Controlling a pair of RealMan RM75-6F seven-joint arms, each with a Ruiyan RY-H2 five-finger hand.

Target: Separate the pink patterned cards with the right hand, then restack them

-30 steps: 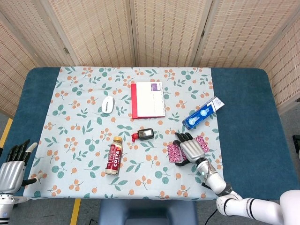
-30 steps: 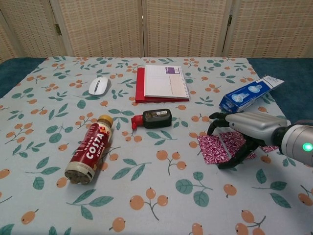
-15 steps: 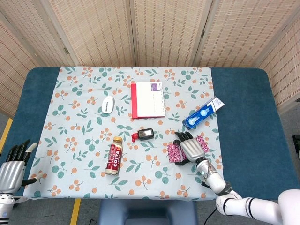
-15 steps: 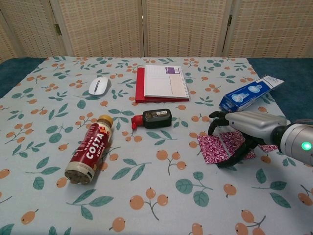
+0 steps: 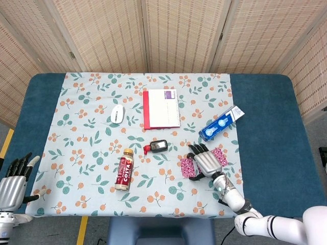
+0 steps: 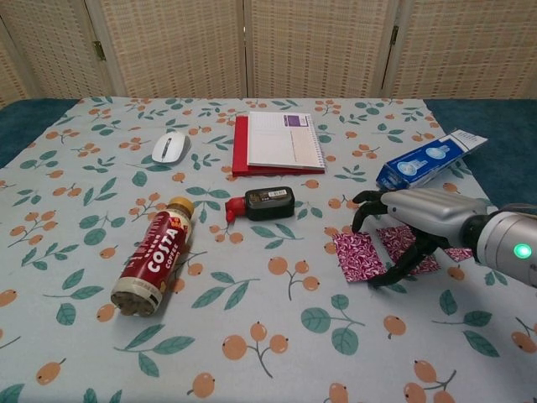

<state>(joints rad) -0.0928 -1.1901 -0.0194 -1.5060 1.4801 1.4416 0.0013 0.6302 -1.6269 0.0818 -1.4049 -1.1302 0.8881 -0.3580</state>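
Observation:
Pink patterned cards lie spread on the floral cloth at the near right. The leftmost card (image 6: 357, 256) (image 5: 187, 167) sits apart from the second one (image 6: 407, 247), and a third card's corner (image 6: 459, 253) (image 5: 221, 155) pokes out past the wrist. My right hand (image 6: 415, 218) (image 5: 206, 161) arches over them palm down, with its fingertips (image 6: 375, 281) touching the cards and cloth; it grips the leftmost card by its edges. My left hand (image 5: 13, 188) hangs open off the table's near left corner, seen only in the head view.
A Cota coffee bottle (image 6: 154, 257) lies on its side at the near left. A black-and-red device (image 6: 262, 204) sits mid-table, with a red notebook (image 6: 278, 143) and a white mouse (image 6: 169, 147) behind. A blue box (image 6: 428, 161) lies just beyond my right hand.
My right hand has slid left, and the leftmost pink card has moved left with it, opening a gap between it and the second card. The left hand has not moved.

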